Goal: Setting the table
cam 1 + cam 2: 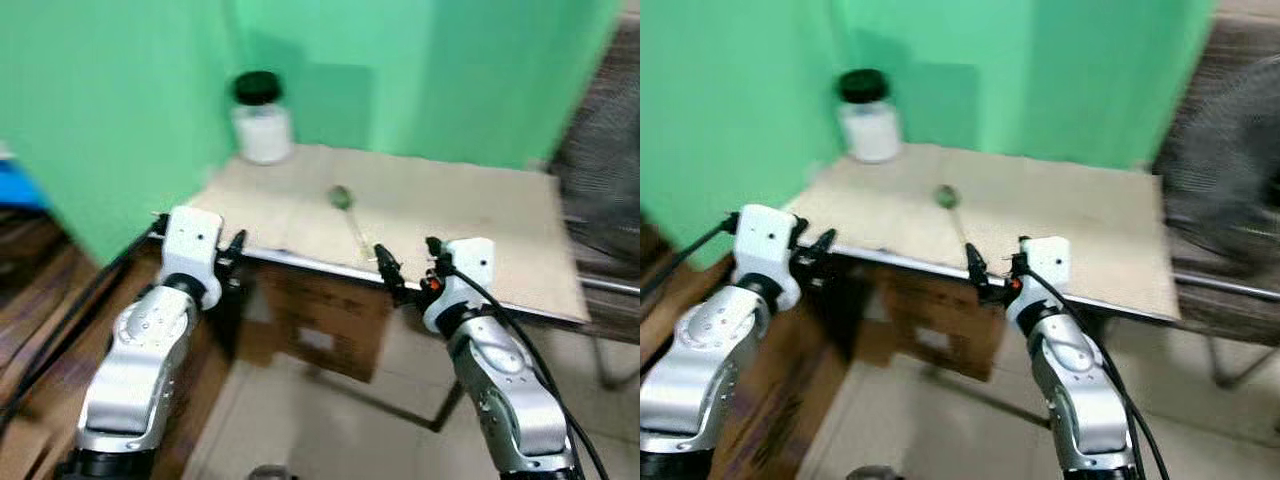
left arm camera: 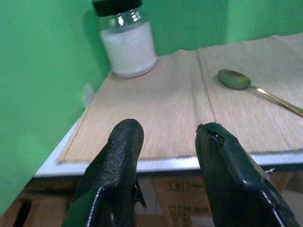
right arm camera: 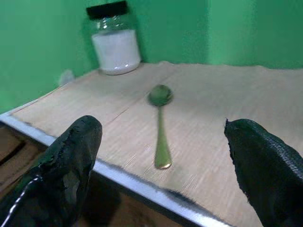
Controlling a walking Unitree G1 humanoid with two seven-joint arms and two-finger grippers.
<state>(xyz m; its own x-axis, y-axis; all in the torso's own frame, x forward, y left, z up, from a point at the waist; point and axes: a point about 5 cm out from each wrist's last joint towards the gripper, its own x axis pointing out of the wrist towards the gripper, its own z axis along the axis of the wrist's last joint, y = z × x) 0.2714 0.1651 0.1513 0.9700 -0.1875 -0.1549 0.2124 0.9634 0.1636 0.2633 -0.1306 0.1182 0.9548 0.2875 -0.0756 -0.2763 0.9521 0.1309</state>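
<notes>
Both jaws apart at desk (image 1: 500,230) front edge: left gripper (image 1: 235,252) 8 o'clock, right gripper (image 1: 408,262) 5 o'clock of spoon (image 1: 347,212); jar (image 1: 261,118) at 11.

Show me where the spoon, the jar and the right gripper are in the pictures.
spoon (image 3: 160,96), right wrist view, on its bowl.
jar (image 1: 262,128), left eye view, on its white body.
right gripper (image 1: 408,262), left eye view, midway between its open fingertips.

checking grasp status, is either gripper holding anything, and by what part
Nothing is held. The left gripper and right gripper are both open at the table's near edge; the spoon lies untouched on it.
</notes>
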